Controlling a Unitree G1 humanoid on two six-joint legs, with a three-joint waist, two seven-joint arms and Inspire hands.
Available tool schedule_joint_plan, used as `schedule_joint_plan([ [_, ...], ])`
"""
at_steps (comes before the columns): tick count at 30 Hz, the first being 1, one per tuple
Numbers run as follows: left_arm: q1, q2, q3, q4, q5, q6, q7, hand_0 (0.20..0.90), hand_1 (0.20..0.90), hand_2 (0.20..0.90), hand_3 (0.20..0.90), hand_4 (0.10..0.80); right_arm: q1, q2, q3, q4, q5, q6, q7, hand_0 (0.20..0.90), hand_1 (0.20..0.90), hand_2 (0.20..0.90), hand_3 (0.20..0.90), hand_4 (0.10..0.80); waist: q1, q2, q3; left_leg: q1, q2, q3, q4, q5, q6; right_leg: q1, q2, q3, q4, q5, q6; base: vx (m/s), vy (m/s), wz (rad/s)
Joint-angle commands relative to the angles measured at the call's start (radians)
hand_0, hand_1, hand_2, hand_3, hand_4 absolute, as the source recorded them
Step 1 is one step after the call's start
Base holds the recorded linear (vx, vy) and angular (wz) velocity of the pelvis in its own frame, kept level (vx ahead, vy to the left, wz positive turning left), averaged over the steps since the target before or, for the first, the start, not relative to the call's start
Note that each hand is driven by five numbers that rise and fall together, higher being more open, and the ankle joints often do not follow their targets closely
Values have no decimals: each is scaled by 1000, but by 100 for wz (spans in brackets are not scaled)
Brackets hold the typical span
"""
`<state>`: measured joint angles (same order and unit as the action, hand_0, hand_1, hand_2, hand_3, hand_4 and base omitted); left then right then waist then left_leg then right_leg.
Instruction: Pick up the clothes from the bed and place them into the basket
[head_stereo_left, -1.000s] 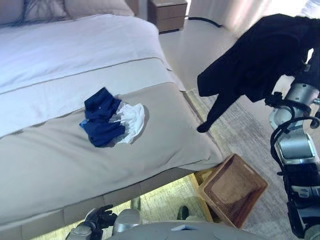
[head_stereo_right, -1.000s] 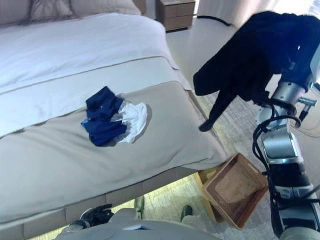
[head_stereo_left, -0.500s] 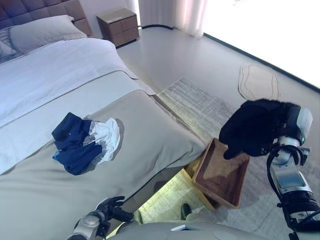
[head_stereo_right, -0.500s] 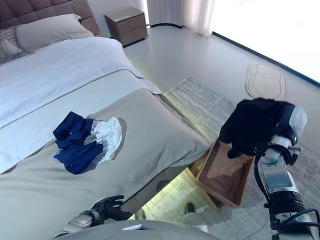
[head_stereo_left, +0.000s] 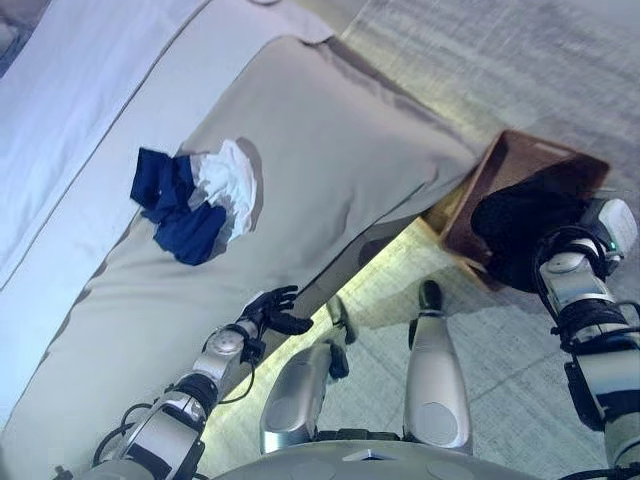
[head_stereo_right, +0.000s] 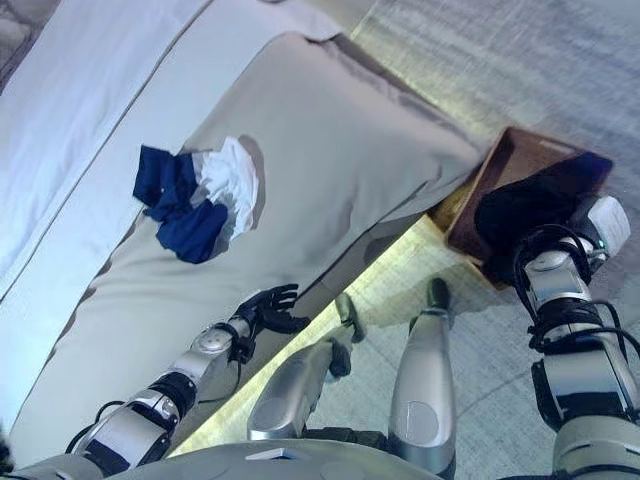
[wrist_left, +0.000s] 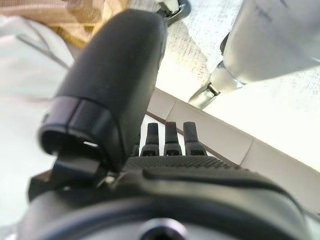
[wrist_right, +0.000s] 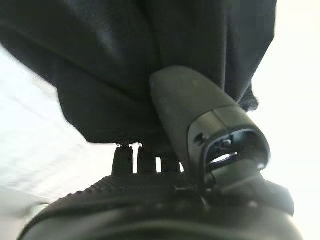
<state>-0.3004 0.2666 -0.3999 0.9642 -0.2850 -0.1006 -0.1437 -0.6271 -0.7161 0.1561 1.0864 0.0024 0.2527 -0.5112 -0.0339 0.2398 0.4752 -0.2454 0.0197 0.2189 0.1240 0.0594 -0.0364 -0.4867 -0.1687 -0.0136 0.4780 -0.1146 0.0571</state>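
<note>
A black garment (head_stereo_left: 520, 225) hangs from my right hand (wrist_right: 190, 105) and lies bunched in the near end of the brown wicker basket (head_stereo_left: 478, 185) on the floor by the bed's corner. In the right wrist view my thumb presses into the black cloth (wrist_right: 115, 65) and my fingers run into its folds. A crumpled blue and white pile of clothes (head_stereo_left: 195, 200) lies on the beige bed cover (head_stereo_left: 340, 140). My left hand (head_stereo_left: 268, 310) hangs low beside the bed's edge, fingers straight and holding nothing; it also shows in the left wrist view (wrist_left: 170, 140).
The basket stands tilted against the bed's corner on a grey rug (head_stereo_left: 560, 60). White bedding (head_stereo_left: 90, 90) covers the far part of the bed. A lit strip of floor (head_stereo_left: 390, 270) runs under the bed frame.
The camera has tilted down and turned. My right hand has brought the black garment from high above the floor down into the basket. The blue and white pile has not moved.
</note>
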Motion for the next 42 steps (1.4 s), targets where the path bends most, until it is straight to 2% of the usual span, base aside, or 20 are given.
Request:
schedule_joint_plan([
  [1, 67, 69, -6, -55, -41, -38, -17, 900, 900, 900, 900, 800, -42, -110, 5, -26, 43, 18, -75, 900, 900, 900, 900, 800, -13, 16, -10, -79, -76, -90, 193, -144, 33, 44, -10, -128, 122, -150, -89, 70, 31, 11],
  [5, 118, 62, 6, -84, -29, -40, -44, 900, 900, 900, 900, 800, 12, -123, -64, -54, 137, -56, -127, 900, 900, 900, 900, 800, -17, 37, 7, -60, -81, -91, 180, -135, 28, 61, -16, -127, 124, -154, -97, 82, 82, 7],
  [6, 123, 62, 8, -87, -29, -38, -44, 900, 900, 900, 900, 800, 18, -125, -70, -78, 141, -46, -130, 900, 900, 900, 900, 800, -19, 36, 8, -55, -81, -91, 177, -134, 27, 66, -16, -126, 121, -154, -98, 150, 178, 11],
  [7, 151, 53, 18, -86, -35, -38, -49, 900, 900, 900, 900, 800, 60, -126, -101, -195, 135, -65, -189, 900, 900, 900, 900, 800, -29, 28, 9, -25, -76, -87, 154, -131, 23, 95, -12, -125, 93, -147, -97, 78, 218, 12],
  [8, 159, 47, 24, -84, -39, -31, -48, 900, 900, 900, 900, 800, 75, -121, -119, -253, 125, -93, -221, 900, 900, 900, 900, 800, -31, 26, 7, -18, -66, -76, 134, -109, 28, 106, -6, -136, 61, -111, -102, 98, 251, 10],
  [9, 165, 44, 28, -81, -42, -28, -49, 900, 900, 900, 900, 800, 88, -118, -133, -300, 104, -117, -236, 900, 900, 900, 900, 800, -33, 19, 3, -4, -63, -75, 120, -108, 27, 122, -3, -138, 42, -106, -99, 52, 194, 6],
  [12, 191, 33, 51, -59, -59, -21, -43, 900, 900, 900, 900, 800, 128, -105, -187, -562, -11, -134, -266, 900, 900, 900, 900, 800, -39, -13, -23, 53, -53, -68, 63, -107, 26, 184, 13, -141, -36, -85, -83, 135, 178, 0],
  [15, 214, 18, 94, -40, -69, -3, -33, 900, 900, 900, 900, 800, 162, -73, -210, -834, -168, -135, -221, 900, 900, 900, 900, 800, -38, -55, -59, 99, -51, -68, 16, -104, 27, 240, 24, -144, -112, -58, -62, 108, 177, -7],
  [20, 255, 11, 154, -2, -51, 9, -18, 900, 900, 900, 900, 800, 161, -54, -141, -968, -277, -198, -81, 900, 900, 900, 900, 800, 18, -140, -131, 146, -53, -100, -33, -103, 35, 334, 30, -181, -215, -19, -30, 78, 122, 19],
  [23, 284, 20, 165, 28, -29, -5, -15, 900, 900, 900, 900, 800, 127, -34, -56, -946, -289, -223, 11, 900, 900, 900, 900, 800, 83, -187, -164, 157, -58, -136, -36, -107, 43, 386, 24, -231, -250, -4, -15, 87, 75, 40],
  [25, 289, 22, 168, 35, -29, -6, -16, 900, 900, 900, 900, 800, 112, -30, -28, -935, -301, -231, 47, 900, 900, 900, 900, 800, 101, -194, -168, 157, -60, -147, -34, -107, 46, 397, 20, -243, -256, 0, -11, 48, 103, 41],
  [26, 291, 28, 172, 45, -28, -3, -18, 900, 900, 900, 900, 800, 83, -26, 24, -911, -325, -231, 91, 900, 900, 900, 900, 800, 129, -204, -171, 156, -63, -163, -31, -107, 52, 411, 14, -262, -261, 4, -7, 58, 149, 52],
  [27, 290, 36, 174, 52, -36, 5, -16, 900, 900, 900, 900, 800, 56, -22, 66, -885, -331, -222, 137, 900, 900, 900, 900, 800, 158, -215, -172, 151, -66, -180, -26, -107, 58, 421, 9, -279, -265, 9, -3, 53, 163, 56],
  [30, 277, 61, 180, 64, -30, 13, -19, 900, 900, 900, 900, 800, -17, 0, 146, -801, -328, -193, 178, 900, 900, 900, 900, 800, 224, -234, -158, 126, -75, -220, -20, -101, 69, 427, -2, -317, -259, 16, 3, -15, 107, 71],
  [33, 238, 111, 180, 69, -59, 29, -16, 900, 900, 900, 900, 800, -185, 42, 256, -667, -335, -145, 249, 900, 900, 900, 900, 800, 307, -264, -120, 62, -86, -275, -9, -86, 75, 423, -8, -364, -260, 32, 4, -89, 38, 78],
  [34, 233, 117, 180, 71, -66, 30, -16, 900, 900, 900, 900, 800, -205, 48, 269, -654, -336, -142, 257, 900, 900, 900, 900, 800, 317, -268, -116, 54, -87, -281, -8, -84, 75, 422, -9, -370, -260, 33, 4, -107, 27, 68],
  [35, 212, 138, 182, 76, -82, 38, -15, 900, 900, 900, 900, 800, -291, 72, 327, -582, -343, -137, 265, 900, 900, 900, 900, 800, 358, -281, -96, 18, -92, -305, -5, -74, 75, 418, -15, -394, -260, 44, 4, -23, 14, 65],
  [36, 205, 145, 185, 76, -88, 45, -15, 900, 900, 900, 900, 800, -321, 84, 346, -556, -353, -140, 275, 900, 900, 900, 900, 800, 376, -290, -88, 18, -92, -315, -4, -92, 69, 425, -17, -392, -253, 25, 11, -45, 7, 67],
  [38, 192, 162, 184, 75, -101, 45, -22, 900, 900, 900, 900, 800, -390, 105, 392, -490, -370, -120, 267, 900, 900, 900, 900, 800, 416, -299, -71, -14, -91, -329, -8, -80, 65, 419, -23, -423, -255, 34, 12, -37, 21, 41],
  [42, 183, 175, 192, 63, -124, 28, -38, 900, 900, 900, 900, 800, -509, 153, 450, -327, -363, -70, 250, 900, 900, 900, 900, 800, 507, -311, -35, -77, -90, -353, -7, -64, 61, 405, -54, -513, -231, 54, 23, -48, 35, 43],
])
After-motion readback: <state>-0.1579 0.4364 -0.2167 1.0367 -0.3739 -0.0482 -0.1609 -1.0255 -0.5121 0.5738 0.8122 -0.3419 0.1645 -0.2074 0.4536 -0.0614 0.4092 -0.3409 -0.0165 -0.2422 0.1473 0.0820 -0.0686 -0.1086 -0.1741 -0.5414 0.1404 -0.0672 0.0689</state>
